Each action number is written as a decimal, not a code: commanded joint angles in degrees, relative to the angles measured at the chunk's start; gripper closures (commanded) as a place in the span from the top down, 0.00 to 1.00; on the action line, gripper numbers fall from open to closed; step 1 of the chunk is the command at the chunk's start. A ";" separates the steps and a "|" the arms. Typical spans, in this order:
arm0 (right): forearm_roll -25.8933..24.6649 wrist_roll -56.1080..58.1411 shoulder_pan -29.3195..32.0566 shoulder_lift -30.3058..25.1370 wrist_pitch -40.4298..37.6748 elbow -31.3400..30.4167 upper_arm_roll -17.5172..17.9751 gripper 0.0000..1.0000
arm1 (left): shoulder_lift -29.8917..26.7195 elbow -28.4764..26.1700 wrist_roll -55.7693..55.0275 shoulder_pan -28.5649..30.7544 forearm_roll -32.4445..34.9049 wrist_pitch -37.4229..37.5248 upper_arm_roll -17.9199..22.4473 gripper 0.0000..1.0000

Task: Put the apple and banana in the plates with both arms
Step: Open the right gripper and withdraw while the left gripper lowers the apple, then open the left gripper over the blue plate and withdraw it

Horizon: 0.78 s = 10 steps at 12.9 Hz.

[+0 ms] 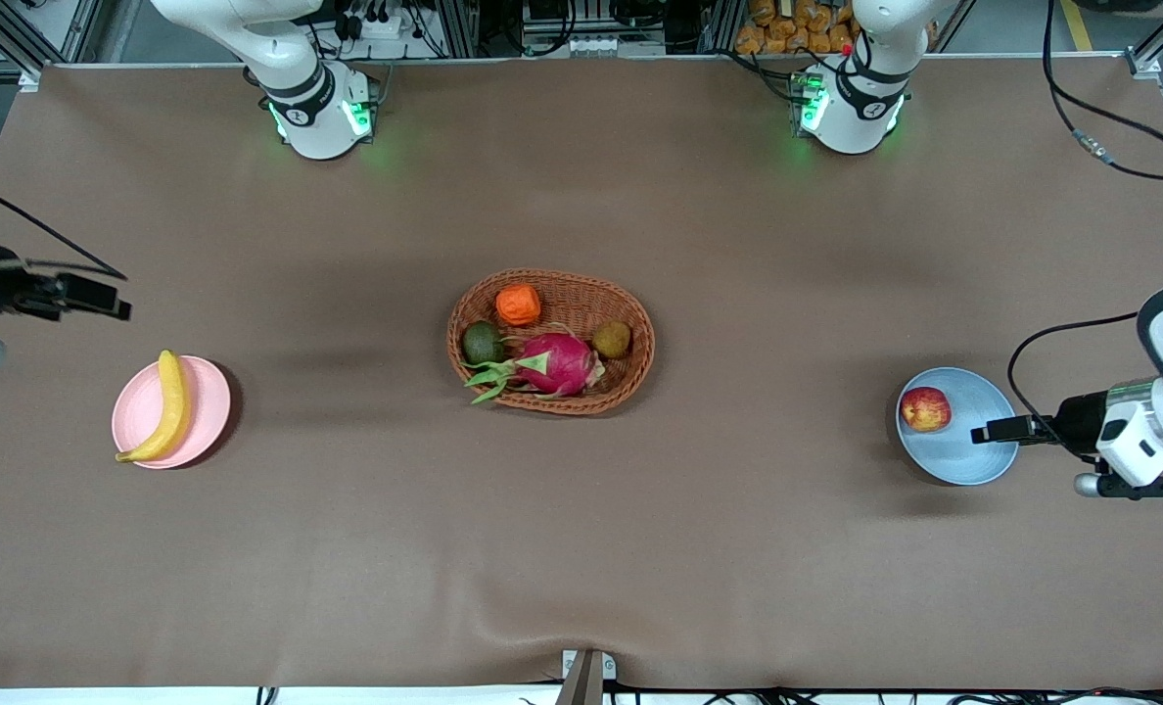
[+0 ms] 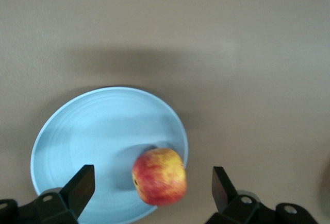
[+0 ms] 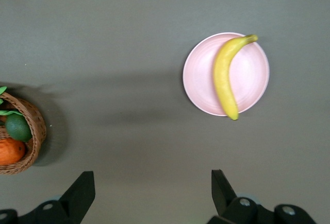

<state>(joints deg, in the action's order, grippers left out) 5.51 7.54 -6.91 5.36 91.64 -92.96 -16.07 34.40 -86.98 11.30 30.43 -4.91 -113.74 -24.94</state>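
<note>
Left gripper (image 2: 149, 185), wide open and empty, hangs over the blue plate (image 1: 973, 446) at the frame's right, holding the apple (image 1: 925, 408); right gripper (image 3: 149, 190), also open and empty, hangs at upper left above the pink plate (image 1: 141, 416) with the banana (image 1: 167, 406); a low retreat could nudge the apple off

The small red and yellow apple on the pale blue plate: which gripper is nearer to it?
Left. The left gripper hangs over the pale blue plate beside the apple; the right gripper is above the pink plate's end.

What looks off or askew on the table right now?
Little stands out. The apple sits off-centre by the blue plate's rim; the banana overhangs the pink plate. Left gripper and right gripper are open, empty.
</note>
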 commanded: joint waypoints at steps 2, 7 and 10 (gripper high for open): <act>-1.99 -1.04 -0.03 -1.84 -2.33 2.24 0.42 1.00 | -10.73 -1.26 -1.01 -1.86 0.87 5.54 0.42 1.00; -1.55 -1.04 9.25 -5.78 -7.79 4.20 10.58 1.00 | -21.46 -1.00 -4.52 -2.48 2.54 12.92 -0.28 1.00; -1.82 -1.12 13.33 -6.50 -10.26 4.36 14.93 1.00 | -23.77 3.45 -6.02 -2.65 4.19 19.31 -1.25 1.00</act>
<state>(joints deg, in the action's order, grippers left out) 5.07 7.31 4.09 0.07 82.16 -88.10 -3.63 11.84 -86.41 6.40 27.95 -3.12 -98.85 -25.90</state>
